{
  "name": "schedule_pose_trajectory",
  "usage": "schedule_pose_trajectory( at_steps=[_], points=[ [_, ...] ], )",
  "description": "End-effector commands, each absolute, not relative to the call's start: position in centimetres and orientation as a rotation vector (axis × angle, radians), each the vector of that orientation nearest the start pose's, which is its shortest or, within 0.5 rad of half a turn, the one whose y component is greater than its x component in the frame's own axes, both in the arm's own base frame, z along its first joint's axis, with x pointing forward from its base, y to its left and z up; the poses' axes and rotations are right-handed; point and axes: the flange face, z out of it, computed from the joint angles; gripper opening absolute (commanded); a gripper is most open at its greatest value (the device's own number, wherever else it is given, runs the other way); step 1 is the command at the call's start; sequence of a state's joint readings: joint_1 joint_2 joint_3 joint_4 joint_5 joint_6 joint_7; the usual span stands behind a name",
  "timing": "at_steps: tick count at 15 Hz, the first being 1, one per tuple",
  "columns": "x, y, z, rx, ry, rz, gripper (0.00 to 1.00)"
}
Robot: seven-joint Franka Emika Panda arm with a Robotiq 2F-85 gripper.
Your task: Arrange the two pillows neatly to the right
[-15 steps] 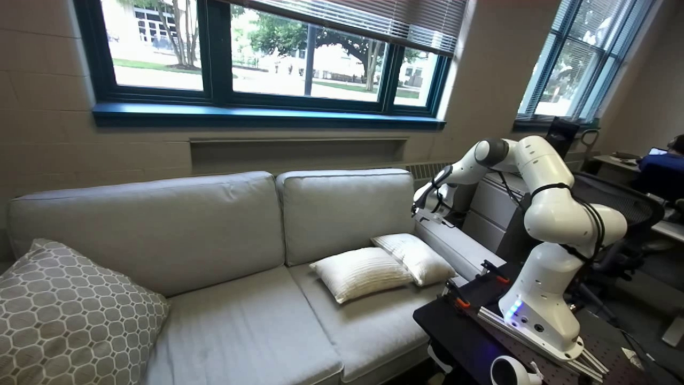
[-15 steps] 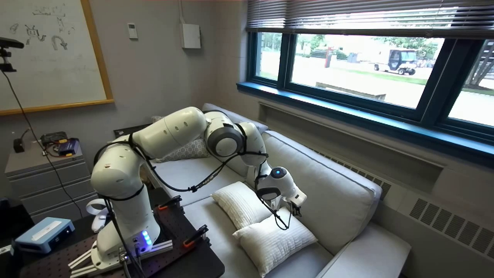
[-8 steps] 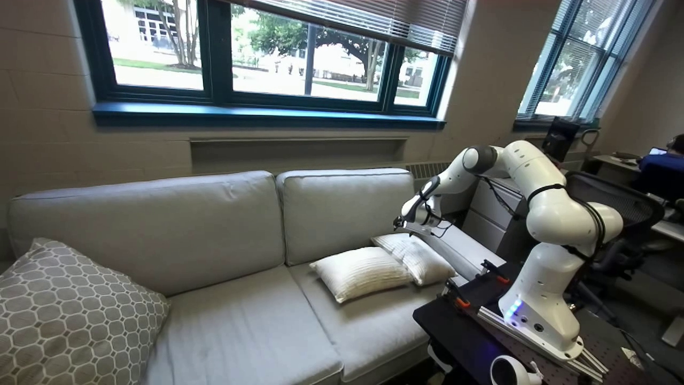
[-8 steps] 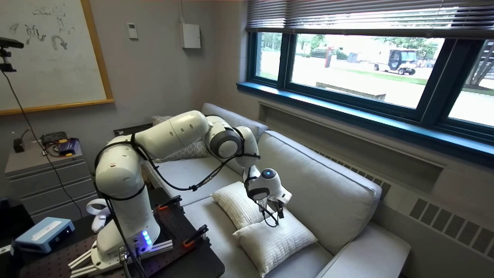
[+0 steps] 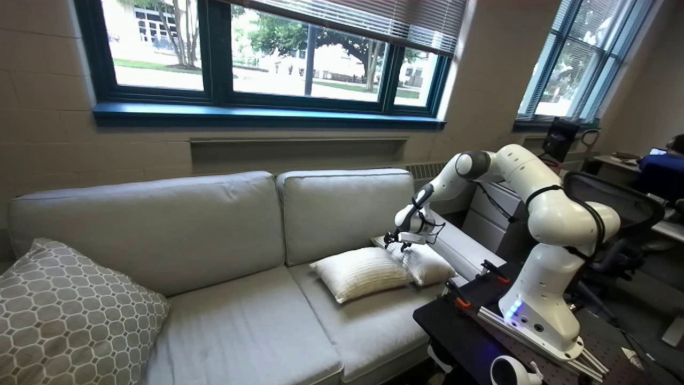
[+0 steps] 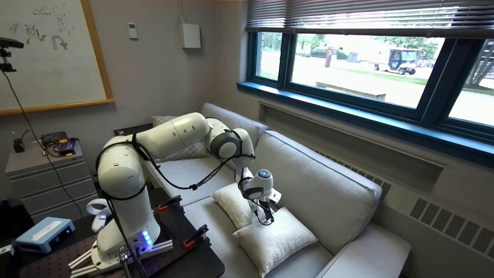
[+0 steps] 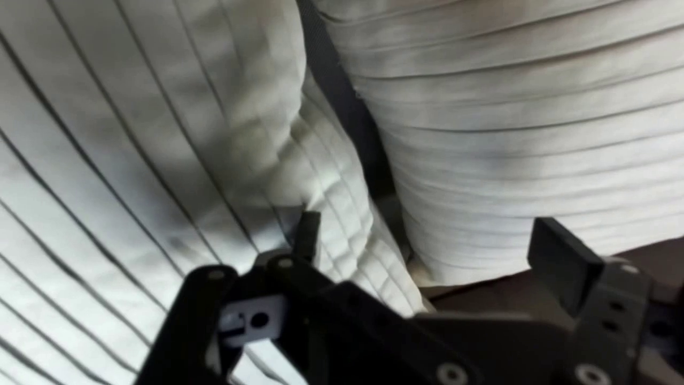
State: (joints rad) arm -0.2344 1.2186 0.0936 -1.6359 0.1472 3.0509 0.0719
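The gripper (image 7: 428,248) hangs with its jaws wide apart, clasping nothing. In the wrist view one pillow (image 7: 133,160) lies to the left, its edge running lengthwise between the jaws; whether the near jaw touches it I cannot tell. The second pillow (image 7: 507,123) lies across a narrow gap, by the other jaw. Closing would cut across that edge, so a pinch seems well lined up. Both pillows rest on the sofa (image 5: 240,331), near the armrest (image 6: 374,247).

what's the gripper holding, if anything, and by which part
Nothing is held: in the wrist view the gripper is open, gripping neither left pillow nor right pillow.
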Motion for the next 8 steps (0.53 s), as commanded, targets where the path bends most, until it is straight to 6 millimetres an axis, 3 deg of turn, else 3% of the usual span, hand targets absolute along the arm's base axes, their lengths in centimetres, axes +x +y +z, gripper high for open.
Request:
schedule_pose_trajectory(
  at_steps=[1,5,8],
  points=[
    [61.27,-10.20,-6.76,-2.956,0.644,-0.302,1.00],
    [61.37,-10.57,-7.18,-2.980,0.609,-0.360,1.00],
    [61.79,-10.97,-7.22,-3.035,0.532,-0.555,1.00]
  ],
)
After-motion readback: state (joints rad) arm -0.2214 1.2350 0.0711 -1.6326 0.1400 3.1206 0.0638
